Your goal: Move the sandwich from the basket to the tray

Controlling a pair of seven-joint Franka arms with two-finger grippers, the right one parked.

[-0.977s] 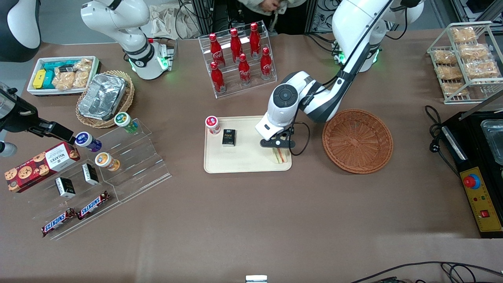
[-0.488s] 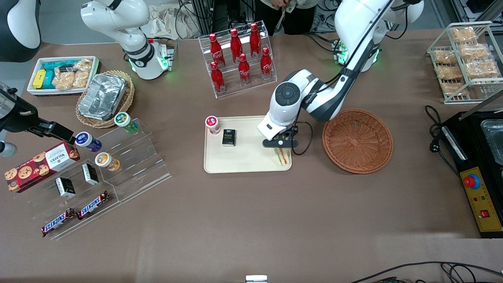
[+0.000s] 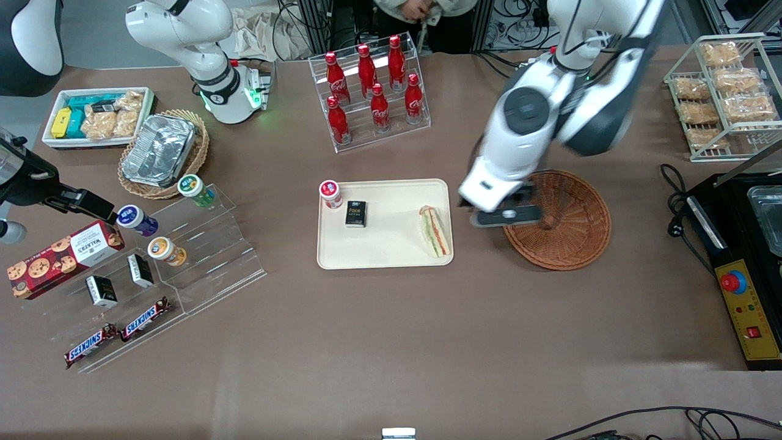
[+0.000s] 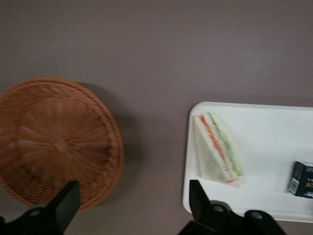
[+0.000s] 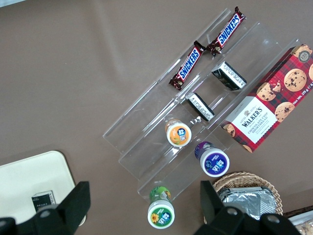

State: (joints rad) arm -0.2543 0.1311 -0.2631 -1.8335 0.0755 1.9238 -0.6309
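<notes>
Sandwich (image 3: 434, 231) lying flat on cream tray (image 3: 385, 256), at the edge nearest reddish-brown wicker basket (image 3: 568, 244); basket empty. Left arm's pincer (image 3: 508, 215) raised above the gap between tray and basket, fingers spread, holding nothing. Small black box (image 3: 355, 214) and red-capped jar (image 3: 330, 194) also on tray, well apart from sandwich. Judged light, soft, easily crushed; film wrap likely slippery. Best hold: gently across the broad bread faces. Placement appears complete.

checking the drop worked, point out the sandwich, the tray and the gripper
sandwich (image 3: 434, 231): front view, middle of the wedge lying on the tray.
tray (image 3: 385, 244): front view, bare patch of its floor.
gripper (image 3: 508, 215): front view, open, above the table between tray and basket.
</notes>
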